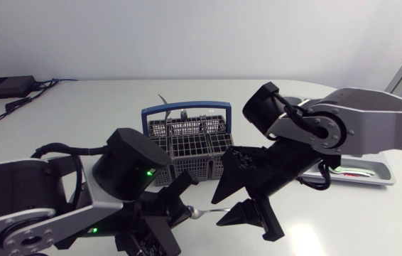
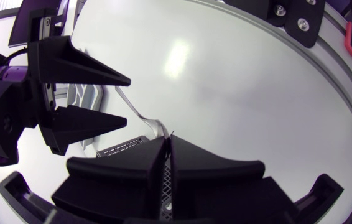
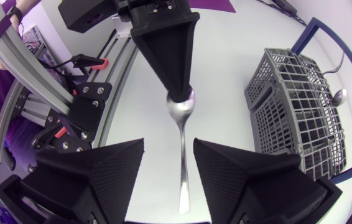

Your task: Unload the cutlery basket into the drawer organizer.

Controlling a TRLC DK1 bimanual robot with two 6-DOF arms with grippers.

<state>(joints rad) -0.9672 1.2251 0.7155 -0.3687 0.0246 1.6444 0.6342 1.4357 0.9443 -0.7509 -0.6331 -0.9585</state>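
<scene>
**Grip state.** The left gripper [image 2: 168,144] is closed on the bowl end of a spoon [image 3: 182,115] and holds it roughly level above the table [image 1: 329,227]. The handle points toward the right gripper [image 3: 168,146]. The right gripper's jaws stand apart, one on each side of the handle. In the right wrist view neither finger appears to touch the handle, though the gap is hard to judge.

**Reason for the hold.** This arrangement reads as a handover. Gripping the bowl leaves the whole handle free for the right arm, which is on the same side as the drawer organizer [image 1: 380,173].

**Task items.** The spoon hangs just in front of the cutlery basket [image 1: 195,151], between the two grippers. More cutlery remains in the basket, including a second spoon [image 3: 339,96].

**Clearances.**
- The basket, with its tall blue handle, stands close behind both grippers, so any retreat should go up or toward the front.
- The organizer lies near the table's right edge and is partly hidden behind the right arm's links.
- Bare tabletop lies in front of and to the right of the grippers, which gives room to swing.
</scene>
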